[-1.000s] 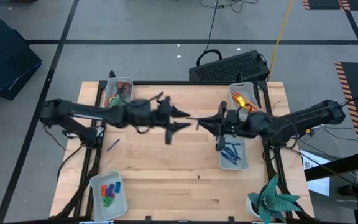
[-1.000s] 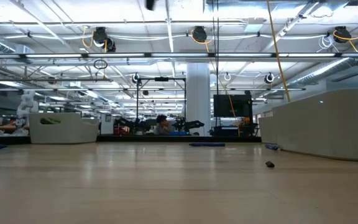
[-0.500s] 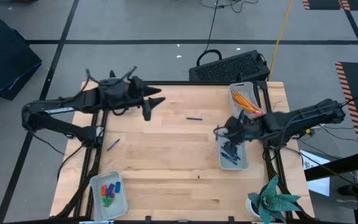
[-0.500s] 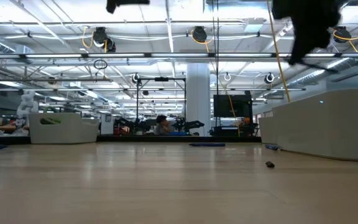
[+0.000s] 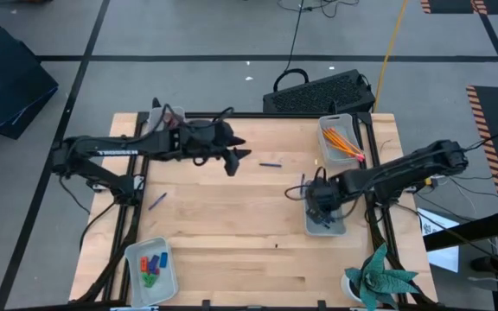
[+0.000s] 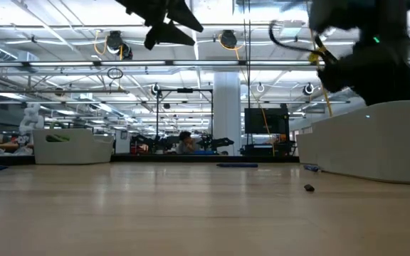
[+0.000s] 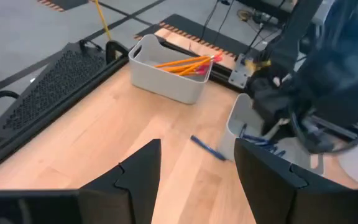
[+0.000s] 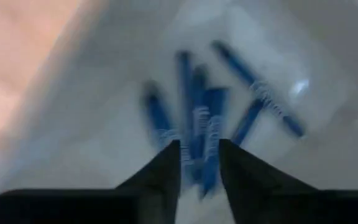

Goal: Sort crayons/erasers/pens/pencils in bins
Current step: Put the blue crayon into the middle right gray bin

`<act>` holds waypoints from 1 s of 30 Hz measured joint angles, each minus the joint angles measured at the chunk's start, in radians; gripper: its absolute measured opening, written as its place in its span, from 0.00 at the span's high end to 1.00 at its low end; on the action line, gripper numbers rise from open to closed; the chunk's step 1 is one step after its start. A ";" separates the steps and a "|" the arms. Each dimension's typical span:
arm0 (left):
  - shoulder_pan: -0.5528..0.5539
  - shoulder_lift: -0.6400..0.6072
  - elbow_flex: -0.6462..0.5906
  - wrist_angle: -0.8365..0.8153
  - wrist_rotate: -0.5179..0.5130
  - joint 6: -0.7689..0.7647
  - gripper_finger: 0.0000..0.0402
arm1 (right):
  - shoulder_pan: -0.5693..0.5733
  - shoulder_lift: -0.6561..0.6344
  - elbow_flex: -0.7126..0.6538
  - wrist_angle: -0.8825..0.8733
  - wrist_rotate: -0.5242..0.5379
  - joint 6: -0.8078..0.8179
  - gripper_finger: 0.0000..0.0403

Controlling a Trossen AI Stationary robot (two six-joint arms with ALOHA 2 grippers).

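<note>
My left gripper [image 5: 237, 159] hangs open above the table's far middle, nothing between its fingers [image 7: 135, 180]. A blue pen [image 5: 271, 164] lies on the wood just to its right. A second pen [image 7: 207, 148] rests beside the pen bin [image 5: 325, 218], and a third [image 5: 156, 200] lies at the left. My right gripper [image 5: 318, 203] hovers over that bin, fingers a narrow gap apart above several blue pens [image 8: 197, 124]. Orange pencils [image 5: 344, 141] lie in the far right bin [image 7: 173, 78]. Erasers [image 5: 152, 263] sit in the near left bin.
A fourth bin [image 5: 168, 119] at the far left is largely hidden under my left arm. A green plant-like thing [image 5: 379, 278] sits at the near right corner. A dark keyboard-like panel [image 5: 318, 91] lies beyond the far edge. Bare wood spans the table's middle and near side.
My right gripper has drawn back from the table's middle toward the right and near side and now hangs over the pen bin. My left gripper swung from the middle toward the far left, then came partway back toward the lone pen.
</note>
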 joint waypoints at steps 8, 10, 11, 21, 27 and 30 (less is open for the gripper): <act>0.040 -0.023 0.002 -0.001 -0.020 0.038 0.48 | -0.180 -0.021 0.261 0.025 0.245 -0.127 0.68; 0.049 -0.020 0.001 -0.011 -0.020 0.034 0.48 | -0.254 -0.005 0.260 0.161 0.229 -0.181 0.69; 0.050 -0.020 0.001 -0.014 -0.019 0.029 0.48 | -0.292 0.003 0.254 0.215 0.182 -0.230 0.69; 0.020 -0.021 0.001 -0.139 -0.016 -0.063 0.48 | -0.388 0.174 0.247 0.037 0.120 -0.258 0.82; 0.027 -0.021 0.001 -0.233 -0.091 -0.064 0.48 | -0.312 0.171 0.247 -0.211 0.064 -0.162 0.85; 0.043 -0.021 0.001 -0.239 -0.128 -0.056 0.48 | -0.315 0.129 0.247 -0.230 0.071 -0.065 0.82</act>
